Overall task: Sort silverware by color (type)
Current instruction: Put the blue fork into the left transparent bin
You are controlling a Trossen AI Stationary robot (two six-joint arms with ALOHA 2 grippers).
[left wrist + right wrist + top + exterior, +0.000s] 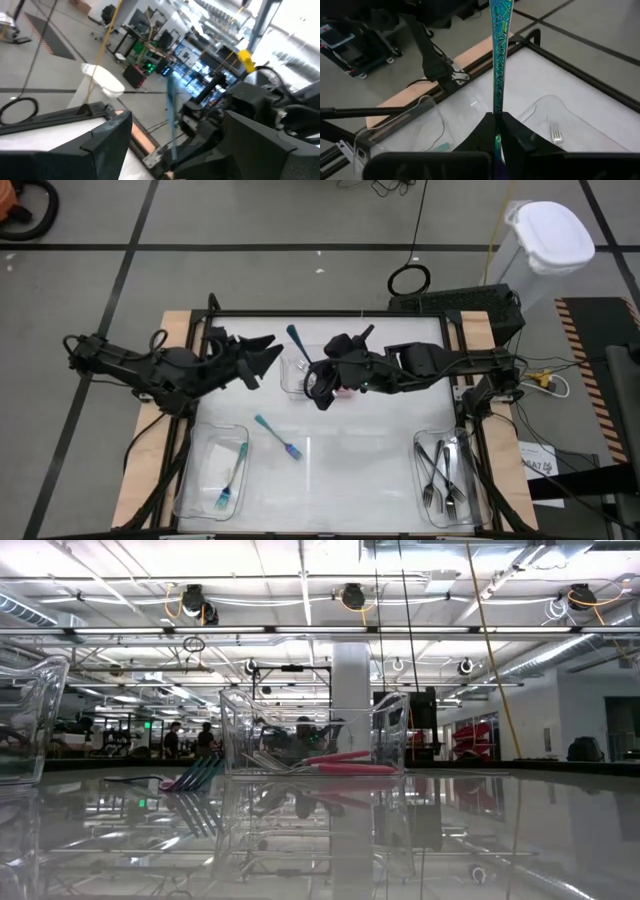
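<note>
My right gripper [314, 378] hangs over the clear middle tray [296, 376], shut on a slim teal-blue utensil [498, 55] that sticks up and away from it. My left gripper [268, 352] stands open just left of it, nothing between its fingers; its wrist view shows the teal utensil [171, 112] ahead. Pink utensils [345, 765] lie in the middle tray. One teal fork [279, 438] lies flat on the table. Another teal fork [228, 488] lies in the near-left tray [200, 480], and dark grey forks [446, 472] lie in the near-right tray [470, 502]. My right gripper pinches the teal utensil between its two fingers [512, 131], at the lower part of the patterned shaft [497, 111]. The end inside the grip is hidden by the fingers. The utensil is lifted clear of tray and table, its free end [292, 332] pointing up toward the far left.
The table's black frame [330, 314] and wooden side strips border the white top. A black box [455, 302] sits at the far right corner, and a white-lidded bin [548, 235] stands on the floor beyond. Bare table lies between the near trays.
</note>
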